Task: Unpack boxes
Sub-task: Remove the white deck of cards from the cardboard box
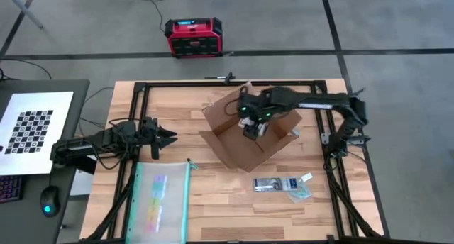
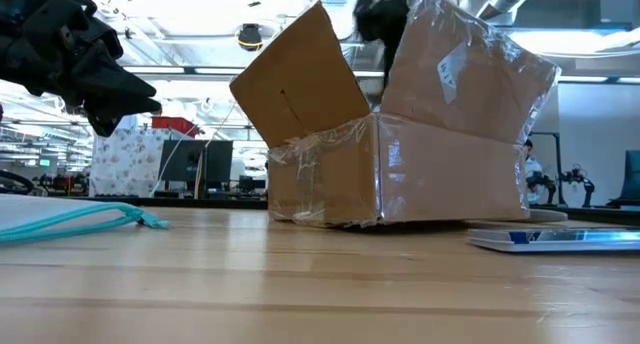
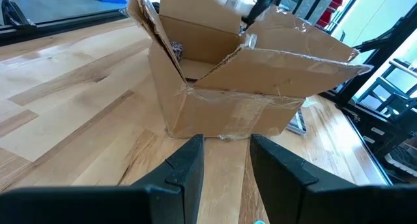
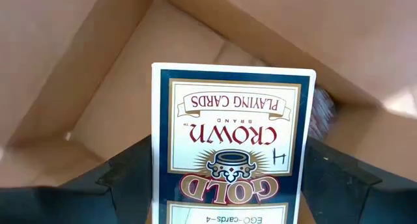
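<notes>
Your card pack (image 4: 233, 146) clamped in right gripper (image 4: 228, 185) over box (image 1: 248, 127) | left gripper (image 1: 169, 137) beside box, fingers apart, seemingly empty

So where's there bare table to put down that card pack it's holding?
Bare wood lies between the box and the pouch, and along the near edge beyond the packets. Crowded: around the box, under the right gripper.

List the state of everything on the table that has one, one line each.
cardboard box: open, flaps up, taped.
Gold Crown playing cards pack: sealed, held between the right gripper's fingers over the box's inside.
right gripper: shut on the pack, above the box opening.
left gripper: fingers apart, empty, facing the box.
clear teal-edged pouch: lying flat.
</notes>
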